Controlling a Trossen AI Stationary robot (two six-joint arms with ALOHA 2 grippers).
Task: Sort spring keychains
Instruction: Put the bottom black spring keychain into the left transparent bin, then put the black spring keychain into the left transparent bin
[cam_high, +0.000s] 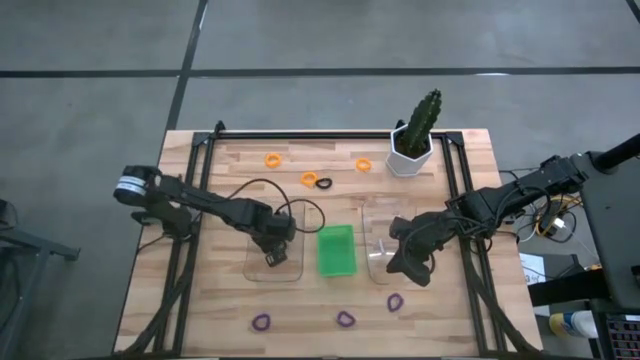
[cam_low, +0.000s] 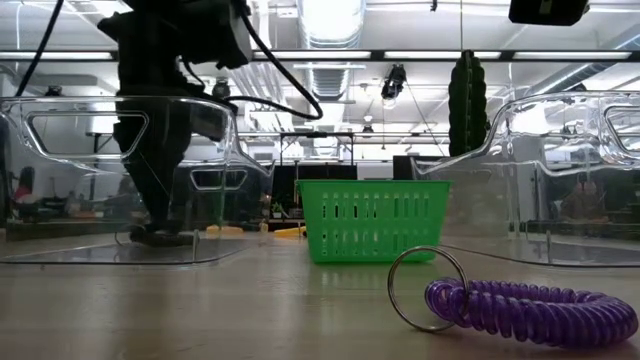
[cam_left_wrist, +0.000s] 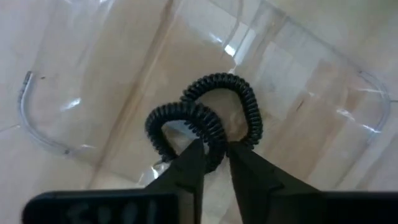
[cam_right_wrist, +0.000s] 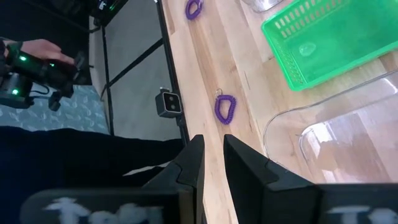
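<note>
My left fingers (cam_left_wrist: 211, 165) pinch a black spring keychain (cam_left_wrist: 208, 121) inside the left clear tray (cam_high: 252, 272), closed on one coil. It looks light, springy and prone to twisting, so a grip across the coil suits it. My right fingers (cam_right_wrist: 213, 165) hang nearly closed and empty; purple keychains (cam_high: 345, 319) lie on the counter (cam_high: 215, 310).

Three orange keychains (cam_high: 272, 159) and a black one (cam_high: 324, 184) lie near the worktop's far edge, three purple keychains (cam_high: 346, 319) near its front edge; another black keychain (cam_left_wrist: 208, 121) sits in a clear tray.
</note>
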